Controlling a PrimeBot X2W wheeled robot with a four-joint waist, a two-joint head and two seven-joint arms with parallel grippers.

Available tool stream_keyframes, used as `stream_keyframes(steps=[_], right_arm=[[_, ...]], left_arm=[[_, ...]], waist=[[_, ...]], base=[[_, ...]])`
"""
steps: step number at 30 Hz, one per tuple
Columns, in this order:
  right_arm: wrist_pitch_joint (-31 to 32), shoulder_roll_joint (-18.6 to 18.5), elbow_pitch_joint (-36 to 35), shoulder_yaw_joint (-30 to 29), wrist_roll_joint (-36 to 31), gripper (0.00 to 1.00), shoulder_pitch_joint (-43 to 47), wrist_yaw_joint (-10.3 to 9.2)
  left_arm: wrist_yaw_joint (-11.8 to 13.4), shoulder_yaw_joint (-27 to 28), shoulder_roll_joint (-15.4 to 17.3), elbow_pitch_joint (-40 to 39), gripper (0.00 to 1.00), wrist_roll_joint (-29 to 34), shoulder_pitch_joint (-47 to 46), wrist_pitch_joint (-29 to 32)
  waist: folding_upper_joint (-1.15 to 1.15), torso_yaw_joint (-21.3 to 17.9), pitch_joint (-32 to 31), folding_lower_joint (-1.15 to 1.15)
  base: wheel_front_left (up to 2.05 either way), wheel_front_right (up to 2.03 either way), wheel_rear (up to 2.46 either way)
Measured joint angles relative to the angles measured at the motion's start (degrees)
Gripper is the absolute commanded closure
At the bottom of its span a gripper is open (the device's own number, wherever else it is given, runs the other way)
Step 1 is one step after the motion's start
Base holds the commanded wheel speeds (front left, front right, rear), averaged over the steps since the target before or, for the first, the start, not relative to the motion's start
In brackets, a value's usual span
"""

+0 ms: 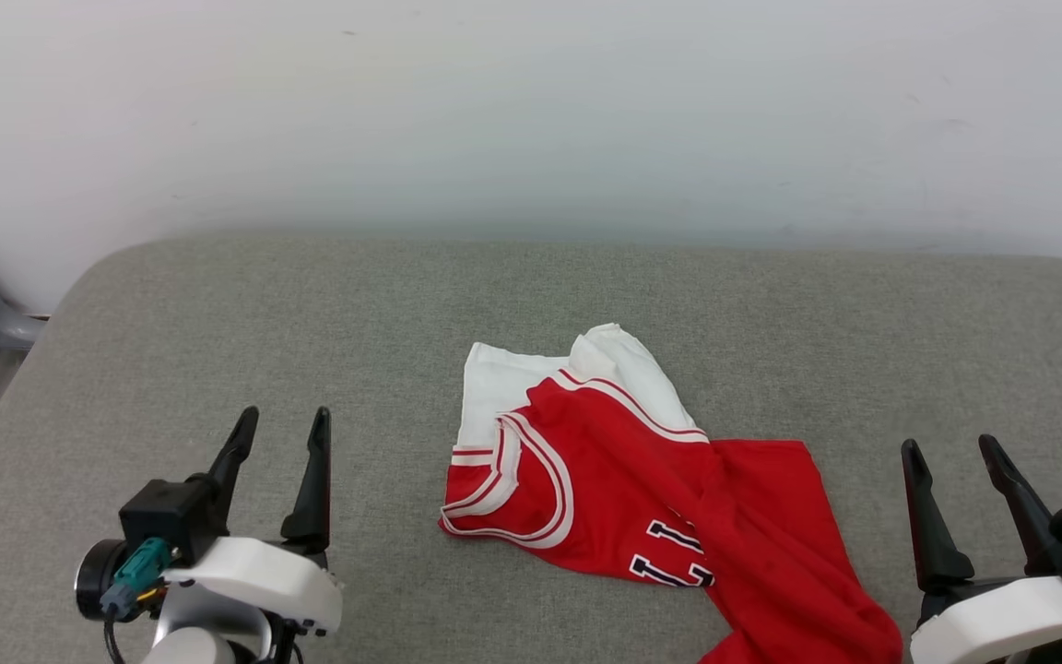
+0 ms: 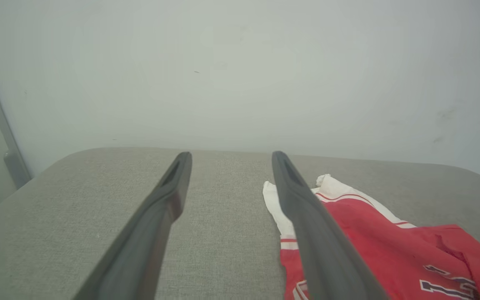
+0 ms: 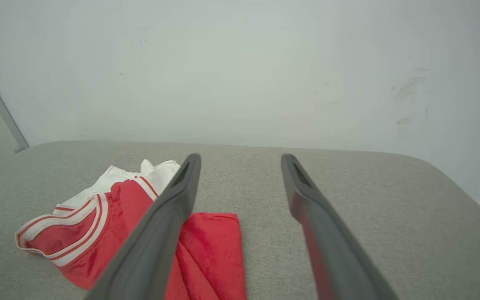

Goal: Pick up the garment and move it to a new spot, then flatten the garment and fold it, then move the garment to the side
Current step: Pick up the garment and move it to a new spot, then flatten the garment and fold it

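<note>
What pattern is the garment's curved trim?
Garment trim: white with red stripes; best in head view.

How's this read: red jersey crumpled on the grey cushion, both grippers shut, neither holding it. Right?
Wrong on one point: the left gripper and right gripper are open, fingers spread, per the head view. The jersey does lie crumpled on the grey cushion, held by neither.

Crumpled garment (image 1: 614, 470) on grey cushion (image 1: 218, 323); left tool (image 1: 285, 415), right tool (image 1: 948, 444) spread wide, flanking it, not touching.
</note>
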Motion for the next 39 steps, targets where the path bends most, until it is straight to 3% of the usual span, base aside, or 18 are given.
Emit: stream_keyframes(steps=[14, 22, 29, 39], right_arm=[[0.7, 0.0, -0.8, -1.5, 0.0, 0.00, 0.0, 0.00], [6.6, -0.4, 6.8, -3.7, 3.1, 0.00, -4.5, 0.00], [17.3, -8.4, 17.8, -0.3, 11.1, 0.00, -14.1, 0.00], [27.4, -17.5, 28.3, 13.9, 17.2, 0.00, -31.6, 0.00]], left_arm=[[-0.1, 0.0, 0.1, -1.1, 0.00, -0.3, 1.6, 0.0], [-0.2, 1.9, -1.9, -1.4, 0.00, 0.1, -1.3, 0.0], [-2.0, 4.5, -5.8, -1.8, 0.00, 2.5, -3.2, 0.0], [-6.6, 8.1, -12.0, -0.4, 0.00, 6.7, -6.4, 0.0]], waist=[[0.00, 1.3, 0.2, 0.00], [0.00, 4.5, 2.7, 0.01], [0.00, 8.6, 7.1, 0.02], [0.00, 13.9, 14.9, 0.02]], base=[[0.00, 0.00, 0.00], [0.00, 0.00, 0.00], [0.00, 0.00, 0.00], [0.00, 0.00, 0.00]])
